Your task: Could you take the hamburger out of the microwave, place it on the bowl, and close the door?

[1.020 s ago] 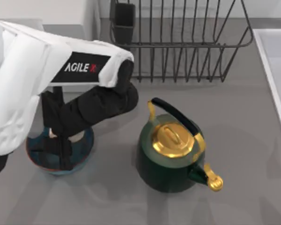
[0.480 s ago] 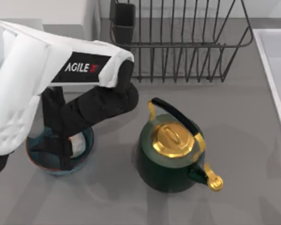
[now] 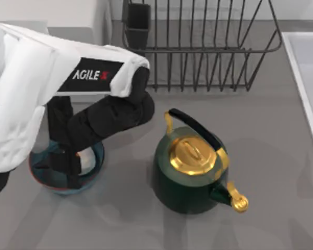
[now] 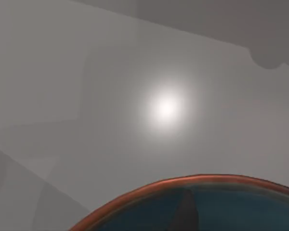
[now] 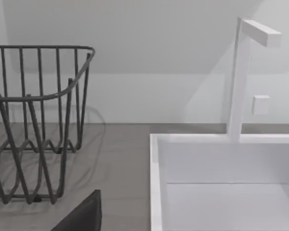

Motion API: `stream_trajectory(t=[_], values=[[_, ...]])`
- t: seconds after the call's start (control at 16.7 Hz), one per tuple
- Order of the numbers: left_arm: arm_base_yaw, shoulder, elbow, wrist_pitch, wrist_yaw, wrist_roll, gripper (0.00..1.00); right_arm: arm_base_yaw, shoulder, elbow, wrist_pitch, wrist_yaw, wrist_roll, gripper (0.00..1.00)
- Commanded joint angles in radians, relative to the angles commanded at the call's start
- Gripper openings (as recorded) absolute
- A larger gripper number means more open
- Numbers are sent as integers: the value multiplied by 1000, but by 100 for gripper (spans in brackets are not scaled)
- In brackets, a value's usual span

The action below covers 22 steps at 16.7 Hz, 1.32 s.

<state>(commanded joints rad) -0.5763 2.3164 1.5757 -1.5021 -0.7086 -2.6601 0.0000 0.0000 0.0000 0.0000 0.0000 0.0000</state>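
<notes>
Since a moment ago, the pale hamburger [image 3: 86, 157] has stayed partly in sight inside the bowl [image 3: 95, 167], just beside the dark fingers of the left gripper [image 3: 68, 165]; the arm itself has barely shifted. From where I stand the placing step looks about finished — the burger seems to rest in the bowl at the left of the worktop [image 3: 281, 156], though whether the fingers are apart or together I cannot tell, since the forearm hangs over them. The left wrist view catches the bowl's reddish rim and blue inside from close above, against bare grey surface. What remains, I'd judge, is to lift clear of the bowl without dragging the burger out, then swing back to the microwave [image 3: 68, 13] at the back left and push its door to — that calls for a clean upward retreat first, with the kettle [image 3: 190, 169] close by on the right of the bowl. Behind stands the wire dish rack [image 3: 198, 47]. The right gripper's wrist view looks at the rack and the white sink [image 5: 221, 178].
</notes>
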Motion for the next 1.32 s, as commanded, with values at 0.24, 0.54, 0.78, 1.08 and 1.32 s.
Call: stream_trajectory(t=[0.24,0.54,0.78,1.08,1.32], values=[[20,-57,-54,31,28,60,100,0,0,0,0,0,0,100],[108,-349,-290,183,147,367,100,0,0,0,0,0,0,100],[210,-741,-568,398,281,797,100,0,0,0,0,0,0,100],[349,-1324,-950,745,455,1510,100,0,0,0,0,0,0,100],[449,-1764,-1227,1039,574,2037,100,0,0,0,0,0,0,100]])
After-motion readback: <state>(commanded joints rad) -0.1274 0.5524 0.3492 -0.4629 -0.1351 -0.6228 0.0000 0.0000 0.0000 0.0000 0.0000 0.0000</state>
